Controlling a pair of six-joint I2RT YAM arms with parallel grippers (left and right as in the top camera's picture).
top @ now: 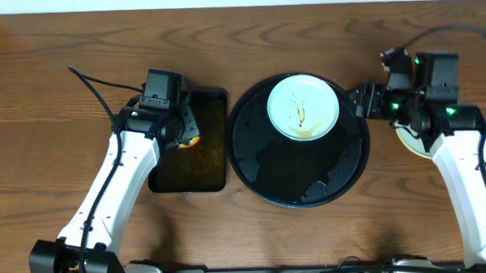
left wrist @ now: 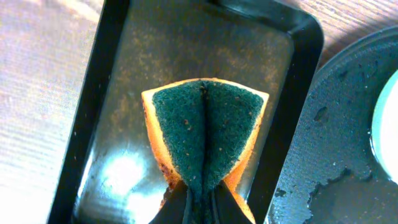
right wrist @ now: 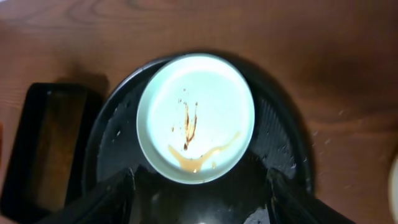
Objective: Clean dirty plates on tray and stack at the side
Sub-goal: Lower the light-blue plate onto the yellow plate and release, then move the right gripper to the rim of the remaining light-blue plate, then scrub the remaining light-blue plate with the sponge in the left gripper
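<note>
A pale mint-blue plate (top: 303, 107) with brown smears and a thin puddle lies in the upper part of the round black tray (top: 264, 172). It also shows in the right wrist view (right wrist: 196, 117), on the tray (right wrist: 280, 140). My right gripper (top: 360, 100) is open and empty at the tray's right rim, close to the plate; in its own view the fingers (right wrist: 199, 193) spread wide below the plate. My left gripper (top: 186, 132) is shut on a green-and-orange sponge (left wrist: 205, 127), squeezed into a fold above the rectangular tray. A plate stack (top: 411, 140) shows partly under the right arm.
The smaller rectangular black tray (top: 213, 166) sits left of the round tray, wet inside; it also shows in the left wrist view (left wrist: 118, 93). Water films the round tray's lower part (top: 326, 186). Brown wooden table all round.
</note>
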